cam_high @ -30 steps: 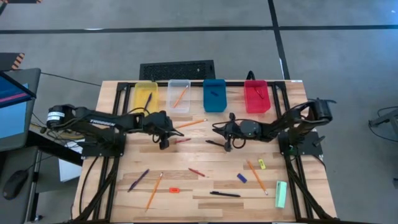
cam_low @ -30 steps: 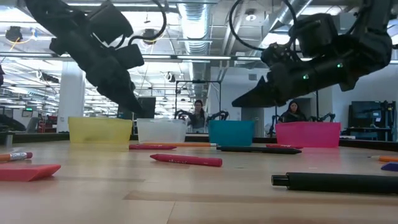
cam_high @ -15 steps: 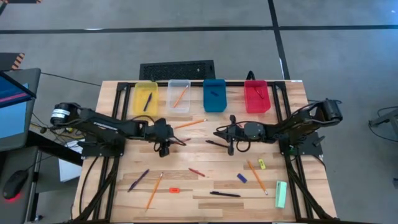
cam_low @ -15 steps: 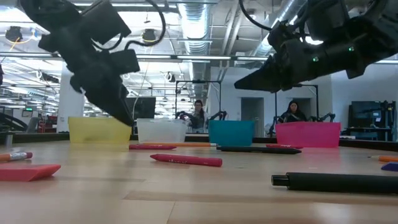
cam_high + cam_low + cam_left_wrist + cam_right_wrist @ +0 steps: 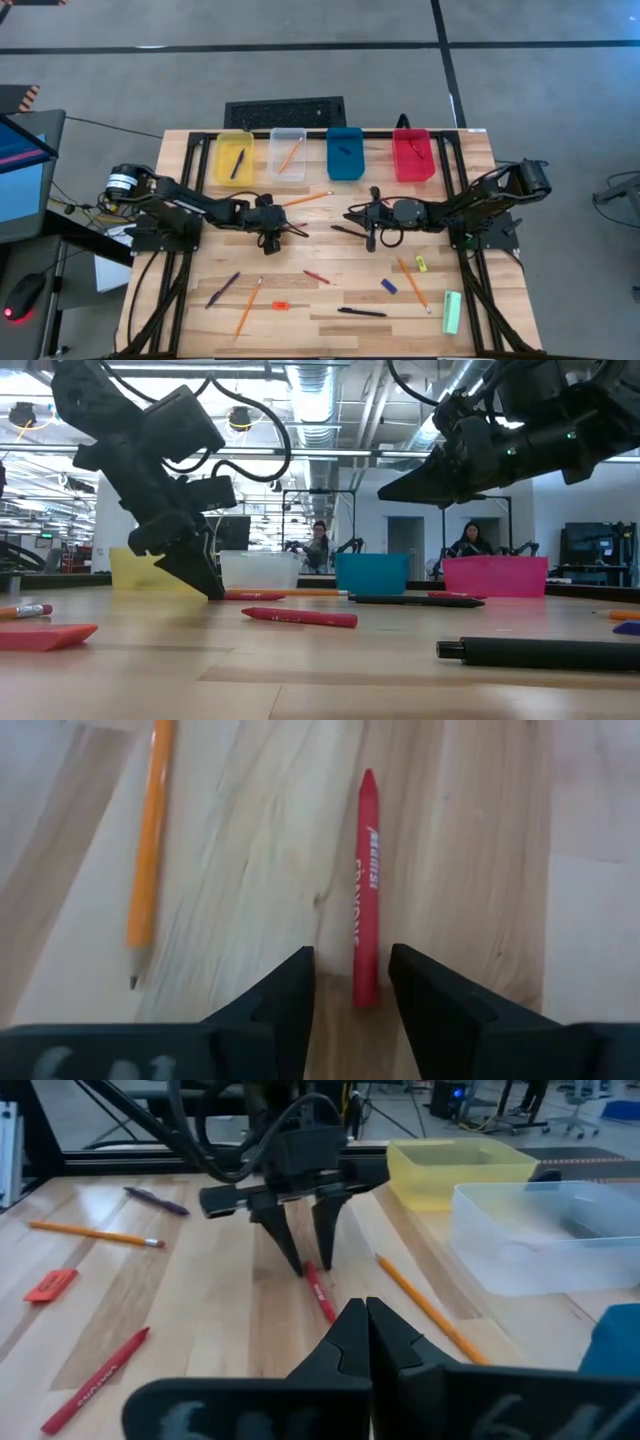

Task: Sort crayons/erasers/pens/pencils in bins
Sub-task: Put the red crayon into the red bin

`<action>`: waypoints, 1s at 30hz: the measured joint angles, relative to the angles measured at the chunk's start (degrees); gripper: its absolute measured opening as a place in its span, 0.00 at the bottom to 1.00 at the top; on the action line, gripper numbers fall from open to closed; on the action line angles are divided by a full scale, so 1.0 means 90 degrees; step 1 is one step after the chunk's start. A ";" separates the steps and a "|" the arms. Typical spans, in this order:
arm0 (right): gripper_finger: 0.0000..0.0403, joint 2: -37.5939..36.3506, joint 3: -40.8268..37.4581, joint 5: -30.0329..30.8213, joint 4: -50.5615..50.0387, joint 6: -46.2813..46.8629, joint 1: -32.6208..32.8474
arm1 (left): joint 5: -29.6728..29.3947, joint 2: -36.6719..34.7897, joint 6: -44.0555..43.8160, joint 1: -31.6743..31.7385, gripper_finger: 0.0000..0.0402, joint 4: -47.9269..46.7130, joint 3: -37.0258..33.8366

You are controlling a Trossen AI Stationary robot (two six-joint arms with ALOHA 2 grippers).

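Note:
A red crayon [image 5: 366, 890] lies flat on the wooden table, next to an orange pencil [image 5: 148, 850]. My left gripper [image 5: 352, 988] is open and tilted down, low over the table. Its fingers stand on either side of the crayon's near end without touching it; the right wrist view shows the same [image 5: 303, 1245]. My right gripper [image 5: 366, 1320] is shut on nothing and hovers level above the table's middle [image 5: 352, 213], over a black pen [image 5: 345, 231]. The yellow [image 5: 235, 158], clear [image 5: 287, 155], blue [image 5: 345, 153] and red [image 5: 413, 155] bins stand in a row at the far edge.
On the near half of the table lie a purple pen [image 5: 222, 289], two pencils [image 5: 248, 305] [image 5: 413, 283], another crayon [image 5: 316, 276], a black pen [image 5: 361, 312], small erasers [image 5: 281, 304] [image 5: 388, 286] [image 5: 421, 264] and a pale green bar [image 5: 452, 312].
My left gripper has come down toward the table and moved toward the red crayon, tipping more steeply, until its fingers stand around the crayon's end. My right gripper has risen a little. The crayon has not moved.

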 joint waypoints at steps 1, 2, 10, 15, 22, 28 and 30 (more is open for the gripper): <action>0.00 0.0000 0.0000 0.0006 0.0001 0.0002 0.0013 | 0.0019 0.0002 0.0042 0.0000 0.31 0.0026 0.0000; 0.00 0.0000 0.0000 0.0005 0.0001 0.0002 0.0023 | 0.0037 0.0007 0.0107 0.0000 0.30 0.0046 -0.0002; 0.00 0.0000 0.0000 0.0007 0.0012 0.0075 0.0023 | 0.0268 0.0016 0.0557 0.0016 0.18 0.0062 -0.0003; 0.01 0.0000 0.0000 0.0009 0.0011 0.0121 0.0025 | 0.0304 0.0016 0.0583 0.0034 0.15 -0.0070 -0.0002; 0.01 0.0000 0.0000 0.0009 0.0004 0.0165 0.0060 | 0.0341 0.0019 0.0687 0.0036 0.15 -0.0130 -0.0002; 0.00 0.0000 0.0000 0.0009 0.0001 0.0189 0.0067 | 0.0350 0.0009 0.0834 0.0034 0.14 -0.0172 -0.0007; 0.01 0.0000 0.0000 0.0009 -0.0001 0.0192 0.0067 | 0.0364 -0.0015 0.0898 0.0034 0.13 -0.0196 -0.0014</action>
